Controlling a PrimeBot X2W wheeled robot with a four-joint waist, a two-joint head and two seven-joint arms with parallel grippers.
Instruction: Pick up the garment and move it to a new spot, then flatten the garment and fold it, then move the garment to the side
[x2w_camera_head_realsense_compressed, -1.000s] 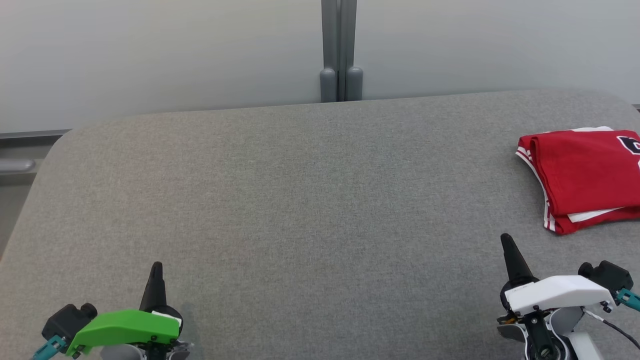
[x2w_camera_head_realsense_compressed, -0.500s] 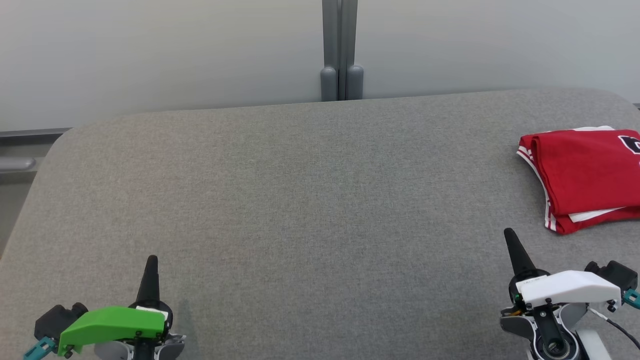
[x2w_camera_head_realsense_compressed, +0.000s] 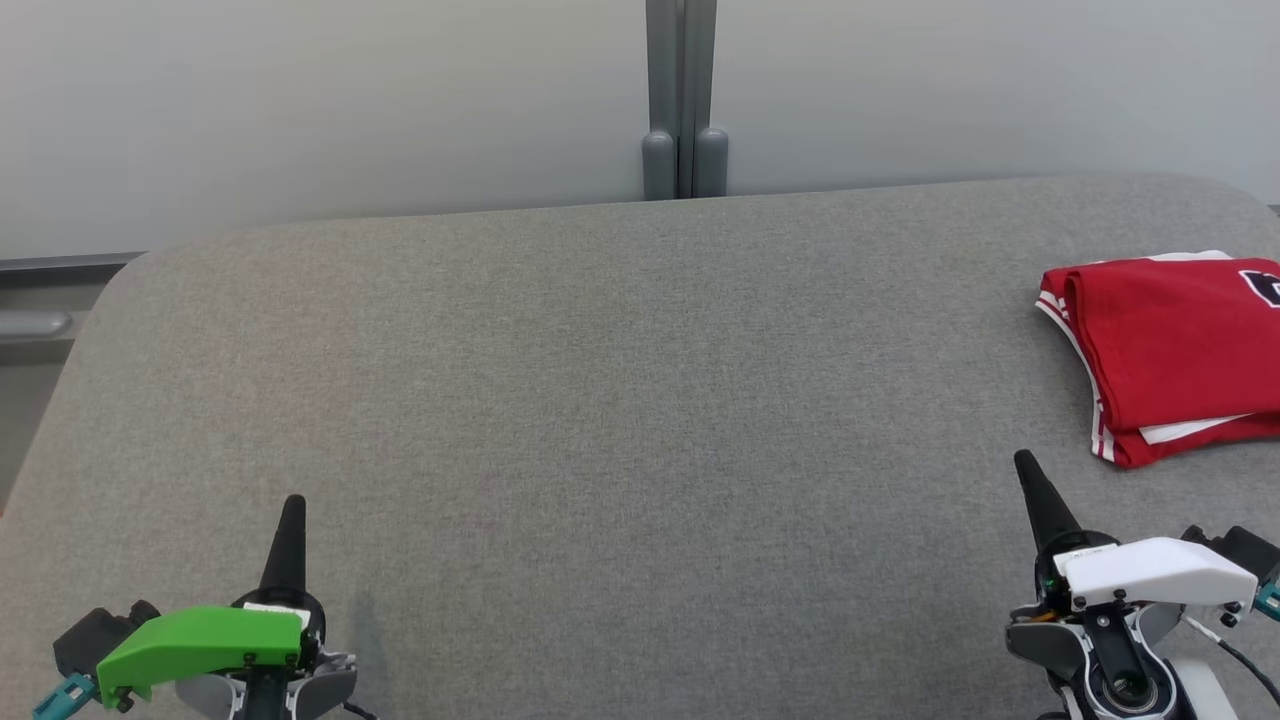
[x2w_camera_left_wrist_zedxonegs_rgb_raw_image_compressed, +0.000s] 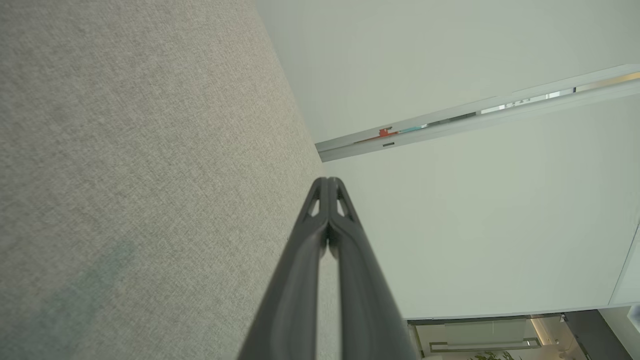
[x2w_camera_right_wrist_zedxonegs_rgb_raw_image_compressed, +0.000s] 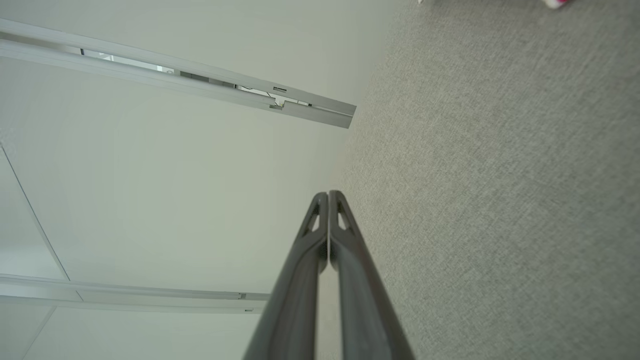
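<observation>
The red jersey (x2w_camera_head_realsense_compressed: 1170, 350) lies folded into a neat packet with white-striped edges, at the far right of the grey fabric surface (x2w_camera_head_realsense_compressed: 620, 400), running out past the right edge of the head view. A sliver of it also shows at the top corner of the right wrist view. The middle and left of the surface are bare cloth. The left claw (x2w_camera_head_realsense_compressed: 291, 503) sits at the near left under its green cover, and its two dark fingers are pressed together to a single point with nothing between them. The right claw (x2w_camera_head_realsense_compressed: 1023, 460) sits at the near right under its white cover, pinched shut in the same way and empty. Its tip is near the jersey's near corner but clearly apart from it. Both wrist views confirm the fingers meet along their length, pointing toward the pale wall (x2w_camera_head_realsense_compressed: 350, 100) behind. To my eye the folding is done and the jersey is already set to the side, so the last step looks finished or nearly so. If any tidying remains, the right claw would need to spread its fingers and reach far and right to the jersey's edge. Otherwise the arms need only rest.
</observation>
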